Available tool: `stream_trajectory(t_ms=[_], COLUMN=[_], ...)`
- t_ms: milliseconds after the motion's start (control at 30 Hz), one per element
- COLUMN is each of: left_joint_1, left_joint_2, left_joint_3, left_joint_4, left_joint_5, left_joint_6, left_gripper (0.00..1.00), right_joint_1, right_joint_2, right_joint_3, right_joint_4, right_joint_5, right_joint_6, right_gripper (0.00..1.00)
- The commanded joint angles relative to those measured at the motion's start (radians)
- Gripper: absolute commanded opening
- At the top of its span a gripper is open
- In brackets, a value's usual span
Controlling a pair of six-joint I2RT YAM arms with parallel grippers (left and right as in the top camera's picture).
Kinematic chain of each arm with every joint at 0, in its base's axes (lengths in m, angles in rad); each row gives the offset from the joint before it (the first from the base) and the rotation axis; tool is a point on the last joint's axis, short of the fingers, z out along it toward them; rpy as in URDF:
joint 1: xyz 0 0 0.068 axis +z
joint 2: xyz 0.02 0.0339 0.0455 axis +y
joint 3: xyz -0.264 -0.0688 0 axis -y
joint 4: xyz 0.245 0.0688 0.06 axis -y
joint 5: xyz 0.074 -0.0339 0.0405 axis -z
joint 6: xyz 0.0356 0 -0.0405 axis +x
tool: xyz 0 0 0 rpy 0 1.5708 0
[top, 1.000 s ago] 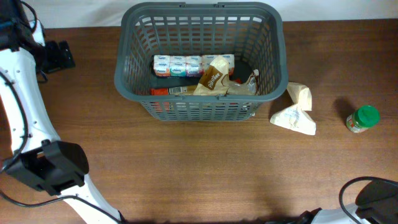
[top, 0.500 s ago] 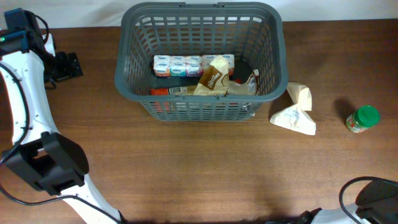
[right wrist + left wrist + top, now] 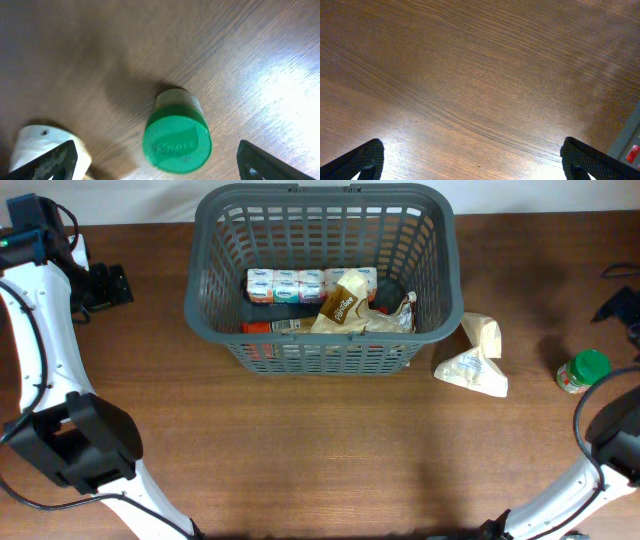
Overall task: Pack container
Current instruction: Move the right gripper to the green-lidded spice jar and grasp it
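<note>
The dark grey slotted basket [image 3: 318, 210] stands at the table's far middle. It holds a row of small white cartons [image 3: 300, 284], a tan paper bag [image 3: 342, 306] and a red-labelled pack [image 3: 275, 326]. A cream pouch [image 3: 474, 358] lies right of the basket; its end shows in the right wrist view [image 3: 40, 145]. A green-lidded jar [image 3: 584, 370] stands far right. My right gripper [image 3: 160, 167] is open above the jar [image 3: 177, 135], fingers either side, apart from it. My left gripper [image 3: 470, 165] is open and empty over bare wood at the far left [image 3: 105, 283].
The wooden table [image 3: 320, 450] runs wide in front of the basket. The left arm's white links [image 3: 40, 350] curve along the left edge. The right arm [image 3: 615, 440] comes in at the lower right corner, its wrist near the right edge [image 3: 622, 308].
The right arm has swung up along the right edge and its gripper now hangs over the green-lidded jar. The left gripper moved slightly down a second ago and has since stayed still.
</note>
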Motion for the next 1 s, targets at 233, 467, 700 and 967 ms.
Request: stream_trajectory(t_ms=[233, 467, 700, 967], left_joint_1=[0.003, 0.003, 0.003, 0.003], left_joint_2=[-0.001, -0.002, -0.002, -0.002], left_joint_3=[-0.006, -0.006, -0.006, -0.006], left_joint_4=[0.002, 0.002, 0.003, 0.002], left_joint_5=[0.004, 0.004, 0.004, 0.004], left_joint_6=[-0.010, -0.010, -0.011, -0.010], left_gripper=[0.99, 0.99, 0.99, 0.99], right_joint_1=[0.006, 0.005, 0.005, 0.005], right_joint_2=[0.068, 0.068, 0.068, 0.068], right_joint_3=[-0.070, -0.240, -0.312, -0.336], right_joint_4=[-0.018, 0.112, 0.193, 0.216], right_joint_5=[0.031, 0.030, 0.030, 0.002], right_joint_6=[0.004, 0.005, 0.005, 0.005], right_gripper=[0.94, 0.94, 0.90, 0.44])
